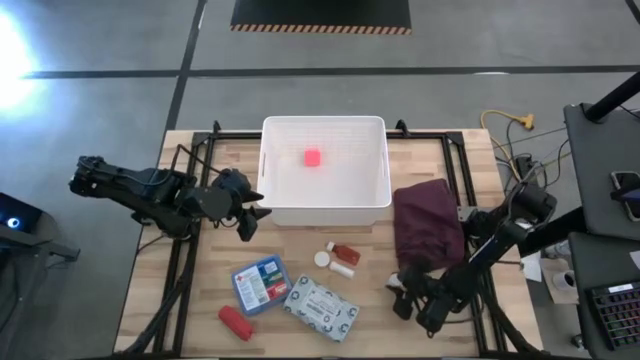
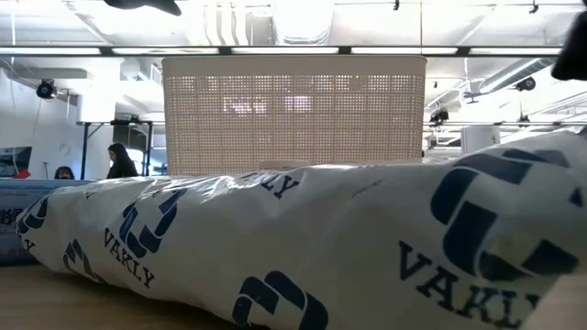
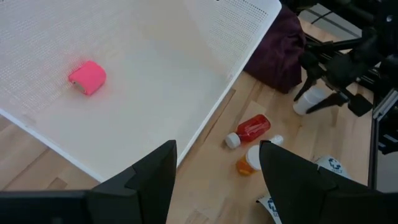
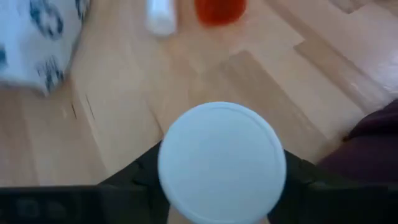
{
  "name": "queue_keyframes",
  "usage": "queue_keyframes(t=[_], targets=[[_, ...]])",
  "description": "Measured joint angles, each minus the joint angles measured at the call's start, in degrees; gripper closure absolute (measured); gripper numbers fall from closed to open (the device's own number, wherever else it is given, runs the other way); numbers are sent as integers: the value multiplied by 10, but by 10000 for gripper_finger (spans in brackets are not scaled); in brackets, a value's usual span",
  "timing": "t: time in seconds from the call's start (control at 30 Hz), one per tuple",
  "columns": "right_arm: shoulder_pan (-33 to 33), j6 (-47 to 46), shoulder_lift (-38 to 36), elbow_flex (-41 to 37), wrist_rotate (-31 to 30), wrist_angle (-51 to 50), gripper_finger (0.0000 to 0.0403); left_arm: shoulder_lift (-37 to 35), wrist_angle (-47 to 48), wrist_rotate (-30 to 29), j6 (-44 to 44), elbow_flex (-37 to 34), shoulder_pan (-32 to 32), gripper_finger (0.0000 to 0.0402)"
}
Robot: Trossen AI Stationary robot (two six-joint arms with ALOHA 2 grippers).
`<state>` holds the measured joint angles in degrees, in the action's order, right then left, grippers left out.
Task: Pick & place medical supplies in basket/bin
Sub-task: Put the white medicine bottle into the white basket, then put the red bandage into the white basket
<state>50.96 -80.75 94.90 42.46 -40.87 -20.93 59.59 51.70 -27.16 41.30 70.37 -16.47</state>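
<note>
Your right end effector (image 4: pixel 221 186) is clamped on a white-capped bottle (image 4: pixel 221 163) low over the tabletop (image 1: pixel 200 300); the bin (image 1: pixel 380 160) lies up-left, past the maroon cloth (image 1: pixel 428 215). Left end effector (image 3: pixel 214 180) hangs released by the bin

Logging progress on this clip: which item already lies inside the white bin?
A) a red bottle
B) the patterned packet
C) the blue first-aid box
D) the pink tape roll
D: the pink tape roll lies alone on the floor of the white bin, while the blue first-aid box, patterned packet and red bottle are on the table outside it.
</note>
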Motion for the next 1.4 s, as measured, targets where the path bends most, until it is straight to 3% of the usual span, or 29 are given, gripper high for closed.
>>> queue_keyframes(t=[0.13,0.3,0.47,0.57,0.73,0.8,0.93,1.07,1.23,1.4], targets=[[-11,-13,-51,-5,-7,-8,244,2,0,0,0,0,0,190],[-14,-60,-139,-6,-13,-113,244,10,0,0,0,0,0,190],[-20,-148,-268,14,-102,-272,244,21,0,1,-2,0,0,189],[-60,-61,-339,51,-165,-267,244,22,0,1,-6,0,-4,189],[-194,262,-382,141,-183,-163,244,18,-2,0,-17,14,-17,189],[-275,374,-378,172,-120,-133,244,16,-1,-5,-29,24,-20,189],[-466,465,-345,198,124,-138,243,15,0,-23,-50,30,-20,189],[-595,508,-281,216,289,-131,188,15,0,-30,-54,24,-20,189],[-649,585,-192,278,332,-133,114,18,0,-30,-52,19,-37,189],[-644,663,-135,365,321,-167,84,18,6,-29,-42,19,-70,189]])
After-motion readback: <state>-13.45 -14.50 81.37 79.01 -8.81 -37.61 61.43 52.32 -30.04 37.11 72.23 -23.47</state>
